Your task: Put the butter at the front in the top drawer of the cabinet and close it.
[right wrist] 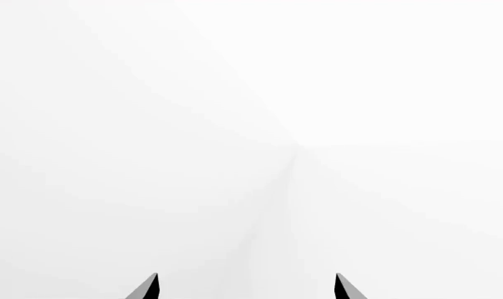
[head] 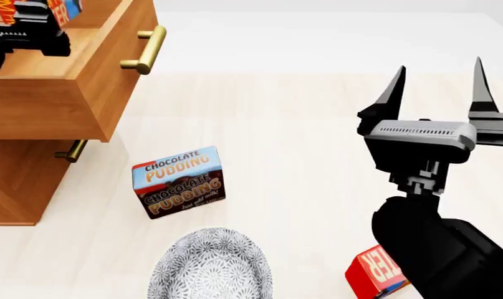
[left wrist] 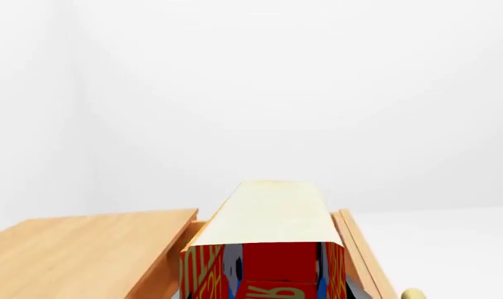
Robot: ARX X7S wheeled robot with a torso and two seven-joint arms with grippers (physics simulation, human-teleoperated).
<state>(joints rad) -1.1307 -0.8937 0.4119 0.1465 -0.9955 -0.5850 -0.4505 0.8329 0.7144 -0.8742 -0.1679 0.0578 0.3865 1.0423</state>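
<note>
The left gripper point(head: 27, 25) apparently clamps the butter point(left wrist: 272, 249) between its jaws, above the pulled-out top drawer point(head: 76, 81). The right gripper point(head: 440, 84) hangs with jaws wide apart, holding nothing.

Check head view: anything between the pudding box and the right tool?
Nothing. Bare tabletop separates the pudding box from the open right tool; the bowl sits nearer, off that line.

The head view looks down over the counter point(head: 318, 124). The left wrist view sits close above the butter point(left wrist: 272, 261) and open top drawer point(left wrist: 359, 249), shared with head. The right wrist view faces blank white.
</note>
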